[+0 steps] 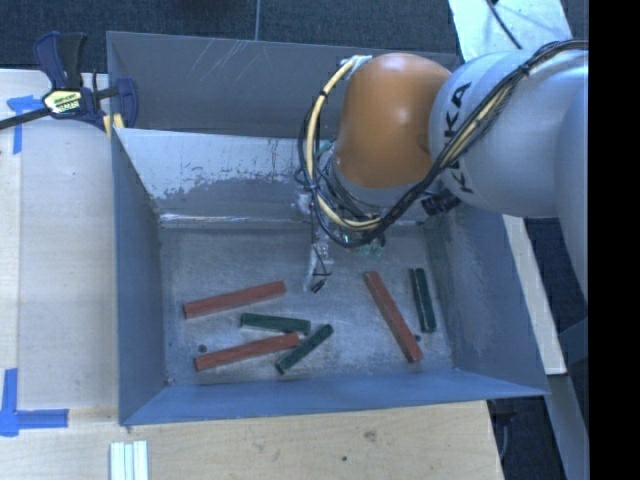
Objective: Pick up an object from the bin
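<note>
Six sticks (235, 299) near the hand (318, 276)

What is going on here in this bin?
The robot arm reaches into the grey bin from the right. Its tool is low over the middle of the floor, close to the right end of the upper red-brown stick. A dark green stick lies beside that one. Four other red-brown and green sticks lie on the floor too. None is lifted yet.
</note>
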Action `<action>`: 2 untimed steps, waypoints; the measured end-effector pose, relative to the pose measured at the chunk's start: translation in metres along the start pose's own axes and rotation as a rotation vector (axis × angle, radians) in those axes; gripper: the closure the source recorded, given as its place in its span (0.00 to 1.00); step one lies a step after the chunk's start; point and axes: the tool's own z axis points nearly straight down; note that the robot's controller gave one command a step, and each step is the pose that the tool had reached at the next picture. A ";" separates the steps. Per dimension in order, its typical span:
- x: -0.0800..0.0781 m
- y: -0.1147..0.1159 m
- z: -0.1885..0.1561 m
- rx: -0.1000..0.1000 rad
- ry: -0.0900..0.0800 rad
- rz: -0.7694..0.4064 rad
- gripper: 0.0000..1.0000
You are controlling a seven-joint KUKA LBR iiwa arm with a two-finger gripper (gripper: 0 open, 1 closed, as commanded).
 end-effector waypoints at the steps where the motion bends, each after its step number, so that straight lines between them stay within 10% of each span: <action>1: -0.020 0.057 0.091 0.001 -0.003 -0.247 0.00; 2: 0.048 0.080 0.090 0.001 -0.007 -0.465 0.00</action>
